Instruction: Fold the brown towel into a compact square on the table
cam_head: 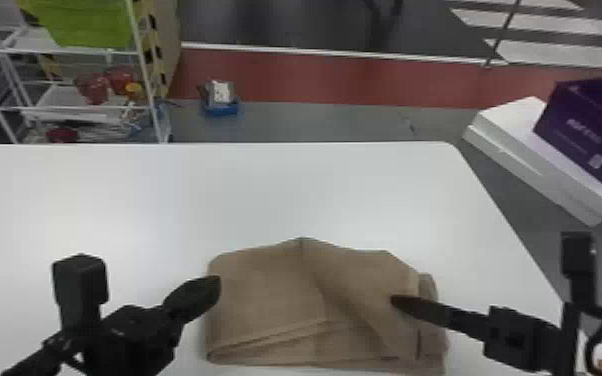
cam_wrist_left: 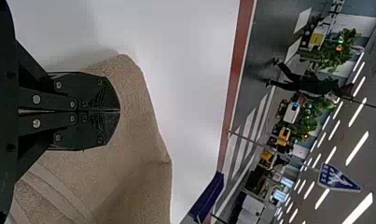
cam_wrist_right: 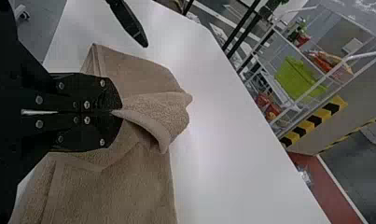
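The brown towel point(cam_head: 270, 295) lies partly folded near the table's front edge, with layered edges along its front and a loose flap on its right half. My left gripper point(cam_head: 215, 287) is at the towel's left edge; in the left wrist view that gripper point(cam_wrist_left: 119, 111) is shut with nothing visible between its fingers, towel cloth point(cam_wrist_left: 139, 186) behind it. Over the towel's right part is my right gripper point(cam_head: 395, 300). In the right wrist view the right gripper point(cam_wrist_right: 120, 112) is shut on a fold of the towel point(cam_wrist_right: 153, 116), which bulges out from the fingertips.
The white table point(cam_head: 215, 195) extends behind and to the left of the towel. Beyond its right edge, a purple box point(cam_head: 585, 130) rests on a white block point(cam_head: 530, 150). A wire shelf point(cam_head: 150, 100) with a green bin point(cam_head: 87, 25) stands past the back left.
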Action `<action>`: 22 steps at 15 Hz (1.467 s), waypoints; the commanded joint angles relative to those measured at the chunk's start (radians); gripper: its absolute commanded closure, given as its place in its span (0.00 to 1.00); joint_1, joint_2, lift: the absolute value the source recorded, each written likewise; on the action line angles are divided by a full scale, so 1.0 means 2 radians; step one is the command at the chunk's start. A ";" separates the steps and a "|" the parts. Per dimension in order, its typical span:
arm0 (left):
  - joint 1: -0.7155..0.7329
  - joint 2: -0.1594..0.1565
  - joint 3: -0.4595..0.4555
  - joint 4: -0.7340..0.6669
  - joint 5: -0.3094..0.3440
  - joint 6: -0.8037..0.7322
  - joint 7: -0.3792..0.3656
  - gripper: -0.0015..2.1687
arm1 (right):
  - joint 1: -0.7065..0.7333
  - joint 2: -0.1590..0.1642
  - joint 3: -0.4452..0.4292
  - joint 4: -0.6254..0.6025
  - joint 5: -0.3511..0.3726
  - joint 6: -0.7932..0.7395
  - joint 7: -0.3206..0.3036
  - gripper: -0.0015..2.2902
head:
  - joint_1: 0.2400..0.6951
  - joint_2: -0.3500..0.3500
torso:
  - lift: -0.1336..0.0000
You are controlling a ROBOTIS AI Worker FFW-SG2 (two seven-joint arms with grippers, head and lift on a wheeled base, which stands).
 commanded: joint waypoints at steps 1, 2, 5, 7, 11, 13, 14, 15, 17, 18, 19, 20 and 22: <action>0.000 -0.001 0.005 0.000 0.006 0.001 -0.003 0.80 | 0.000 -0.008 -0.011 0.012 0.009 0.001 0.004 0.62 | 1.00 0.29 | 0.08; 0.000 -0.001 0.003 0.000 0.008 0.002 -0.004 0.80 | 0.000 -0.007 -0.011 0.013 0.009 0.001 0.004 0.62 | 1.00 0.27 | 0.08; 0.000 -0.001 -0.005 0.007 0.002 0.013 -0.006 0.80 | -0.004 -0.007 -0.002 0.017 0.012 0.001 0.003 0.62 | 1.00 0.24 | 0.08; 0.000 -0.001 -0.009 0.014 -0.014 0.019 -0.006 0.80 | -0.010 -0.007 0.000 0.021 0.012 0.001 0.002 0.62 | 1.00 0.24 | 0.08; -0.001 -0.001 -0.010 0.015 -0.036 0.042 -0.003 0.80 | -0.019 -0.007 0.008 0.032 0.012 0.001 0.001 0.62 | 1.00 0.25 | 0.08; -0.004 -0.001 -0.009 0.014 -0.048 0.053 -0.002 0.80 | -0.022 -0.007 0.011 0.032 0.008 0.001 -0.001 0.62 | 1.00 0.26 | 0.08; -0.004 -0.001 -0.007 0.013 -0.050 0.056 -0.001 0.80 | -0.024 -0.007 0.014 0.032 0.006 0.001 -0.003 0.62 | 1.00 0.27 | 0.08; -0.004 -0.001 -0.009 0.013 -0.060 0.061 0.000 0.80 | -0.026 -0.007 0.020 0.031 0.005 0.001 -0.006 0.62 | 1.00 0.28 | 0.08; -0.004 -0.001 -0.009 0.013 -0.076 0.061 0.002 0.80 | -0.030 -0.006 0.035 0.031 0.003 0.001 -0.009 0.62 | 1.00 0.31 | 0.08; -0.004 -0.001 -0.004 0.012 -0.076 0.061 0.003 0.80 | -0.030 -0.005 0.043 0.030 0.002 0.001 -0.012 0.62 | 1.00 0.33 | 0.08; -0.004 -0.001 0.005 0.012 -0.076 0.059 0.004 0.80 | -0.032 -0.005 0.049 0.028 0.003 0.001 -0.016 0.62 | 1.00 0.34 | 0.08; -0.004 -0.001 0.013 0.012 -0.075 0.059 0.005 0.80 | -0.033 -0.005 0.057 0.025 0.002 0.001 -0.022 0.62 | 1.00 0.36 | 0.08; -0.008 -0.001 0.036 0.011 -0.072 0.059 0.006 0.80 | -0.041 -0.005 0.063 0.021 -0.007 0.001 -0.028 0.62 | 1.00 0.44 | 0.08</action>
